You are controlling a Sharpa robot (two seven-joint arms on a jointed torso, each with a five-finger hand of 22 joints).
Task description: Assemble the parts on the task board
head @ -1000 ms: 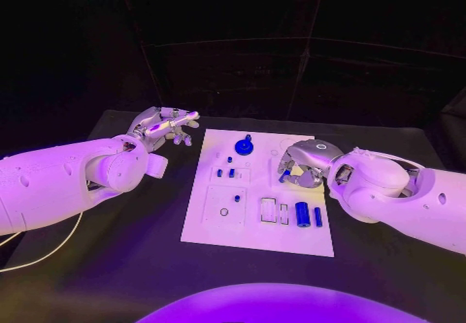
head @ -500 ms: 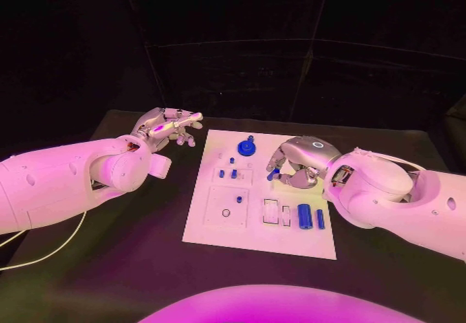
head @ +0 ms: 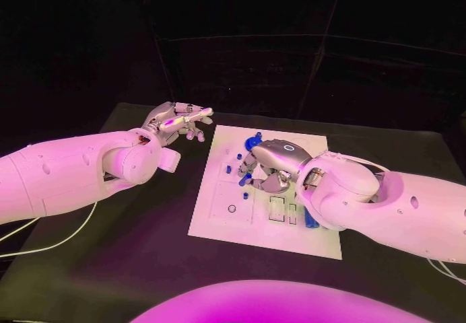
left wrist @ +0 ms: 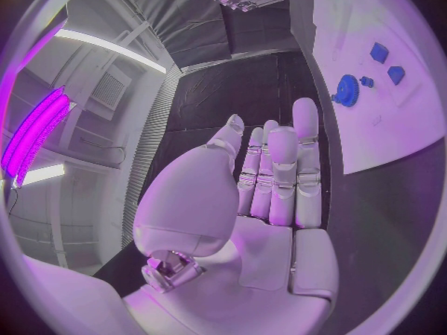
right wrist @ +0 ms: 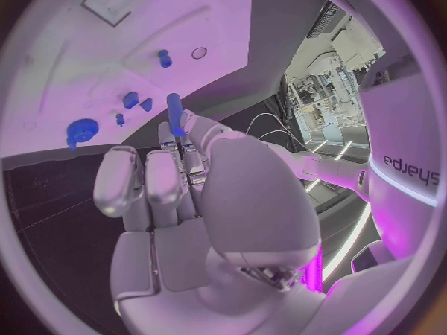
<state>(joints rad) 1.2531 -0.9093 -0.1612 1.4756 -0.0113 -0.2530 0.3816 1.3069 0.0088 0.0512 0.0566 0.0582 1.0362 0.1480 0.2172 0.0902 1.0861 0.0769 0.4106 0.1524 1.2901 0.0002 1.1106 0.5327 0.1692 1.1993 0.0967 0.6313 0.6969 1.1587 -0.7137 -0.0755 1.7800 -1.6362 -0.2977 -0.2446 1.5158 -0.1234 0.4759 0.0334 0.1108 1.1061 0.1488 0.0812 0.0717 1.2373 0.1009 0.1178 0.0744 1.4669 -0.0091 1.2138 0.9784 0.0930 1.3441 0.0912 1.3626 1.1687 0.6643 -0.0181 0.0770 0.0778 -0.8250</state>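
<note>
From the head view we see the task board (head: pixel 228 222) on the counter (head: pixel 116 262), a blue gear (head: pixel 254 140) at its far end. Our left hand (left wrist: pixel 270 186) hovers above the table, holding nothing. By the right wrist, our right hand (right wrist: pixel 182 179) pinches a blue peg (right wrist: pixel 174 112) above the board.

Right hand (head: pixel 272 165) over task board (head: pixel 225 222) centre blocks access; near-left corner free.

The black table (head: pixel 116 256) carries the white task board (head: pixel 223 225) at its middle.
</note>
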